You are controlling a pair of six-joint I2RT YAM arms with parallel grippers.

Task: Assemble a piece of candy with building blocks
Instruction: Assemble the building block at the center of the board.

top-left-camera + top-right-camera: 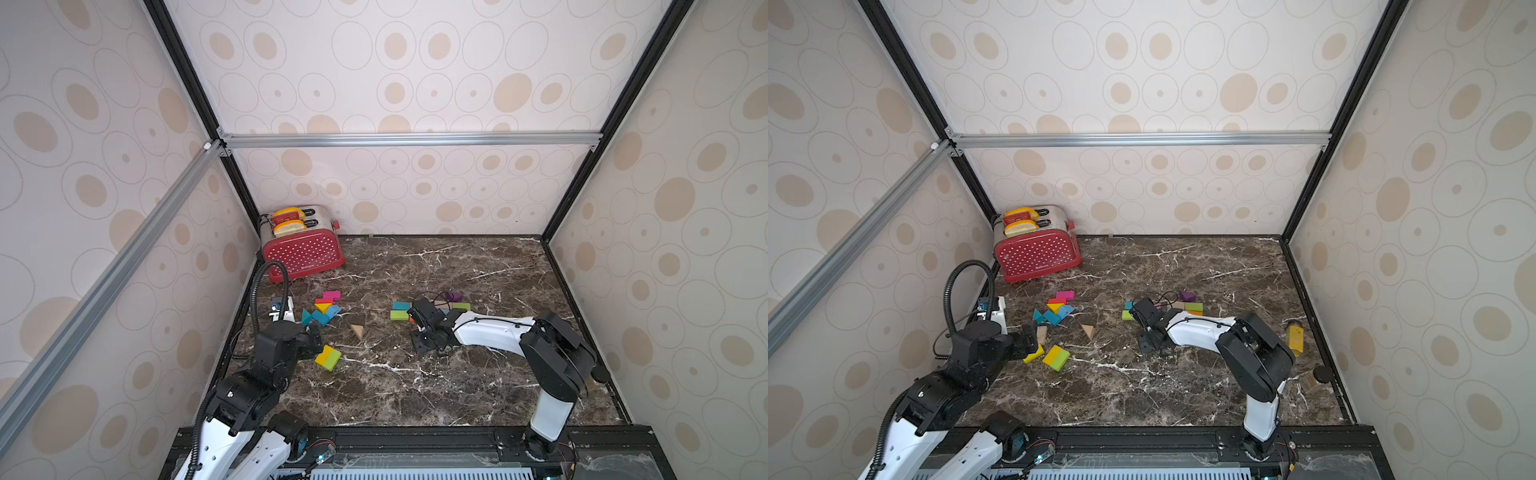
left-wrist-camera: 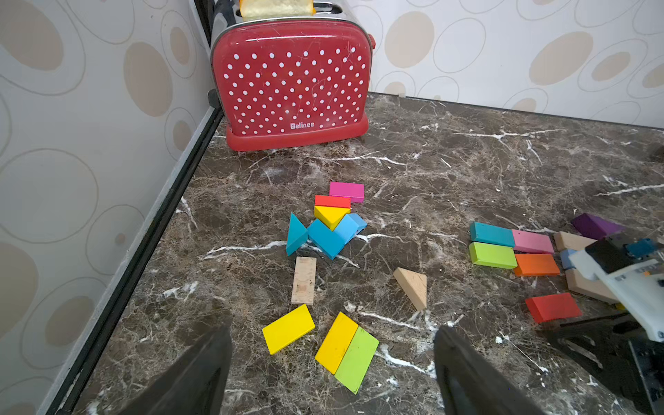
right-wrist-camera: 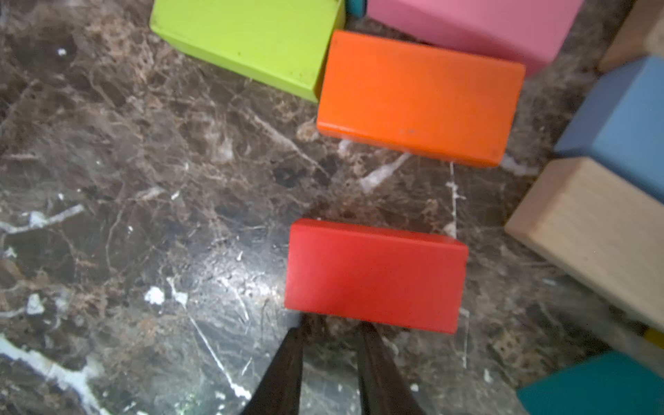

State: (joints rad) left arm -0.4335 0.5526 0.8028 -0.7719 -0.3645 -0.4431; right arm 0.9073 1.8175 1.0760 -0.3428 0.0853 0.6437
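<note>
Building blocks [image 1: 323,312] lie flat in two loose groups on the counter [image 1: 457,382]: one toward its left edge, the other around its middle, at my right hand [image 3: 330,332]. Nothing I would call a candy is put together yet. By the left edge, teal wedges [image 2: 325,239], a yellow wedge [image 2: 328,215] and a light blue piece [image 2: 354,225] touch one another, with a red brick [image 2: 332,201] and a magenta brick [image 2: 346,191] just behind them.

The right hand is down at the counter, its fingers [image 3: 284,370] drawn nearly together with nothing visible between them. The tips end at the near long edge of the red block [image 3: 375,275], which lies alone, apart from the orange brick [image 3: 420,97] beyond it. I read that as a narrowed hand set to nudge the block, not pinch it, though I cannot tell whether they touch. My left hand [image 2: 332,334] hovers wide open and empty over a yellow brick [image 2: 288,328] and a yellow-and-green pair [image 2: 346,352], well placed, I think, to pick from there.

The only container with visible contents is the red dotted toaster [image 1: 303,251] in the far left corner, two toy bread slices [image 1: 289,227] standing in its slots. A mustard-yellow bottle [image 1: 1295,337] stands by the right edge; what it holds I cannot see.
</note>
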